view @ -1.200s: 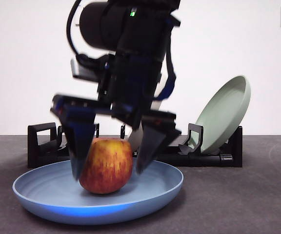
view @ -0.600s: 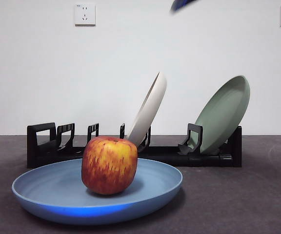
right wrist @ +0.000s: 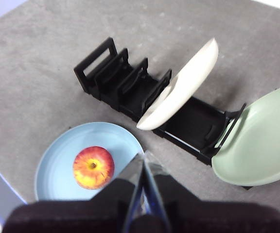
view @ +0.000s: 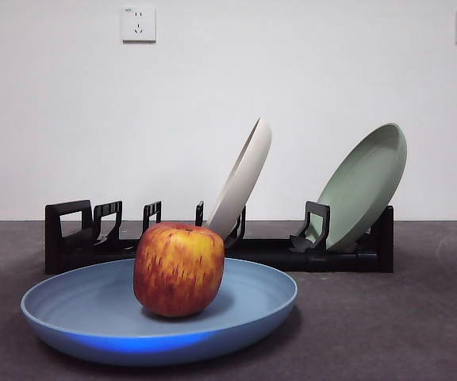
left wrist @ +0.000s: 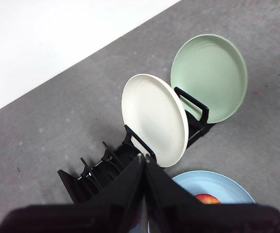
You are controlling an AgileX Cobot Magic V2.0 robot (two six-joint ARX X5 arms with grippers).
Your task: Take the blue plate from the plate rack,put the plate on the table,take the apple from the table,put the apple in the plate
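The apple point(view: 178, 269) is sitting in the blue plate point(view: 94, 305), a little off the middle, and the plate is lying flat on the table point(view: 419, 317) just in front of the plate rack point(view: 74, 238). Both arms are hanging high above the scene: the left gripper point(left wrist: 144, 162) is showing its jaws pressed together with nothing between them, and the right gripper point(right wrist: 143, 162) is looking the same, closed and empty. From where I'm standing the job is looking finished, so the risks are small ones. The apple is resting on its base on a shallow dish, but a hard bump to the table could be setting it rolling toward the low rim. The cream plate point(view: 243, 178) and the green plate point(view: 367, 186) are leaning in the rack right behind; an arm swinging low on its way home could be clipping one and tipping it forward onto the blue plate
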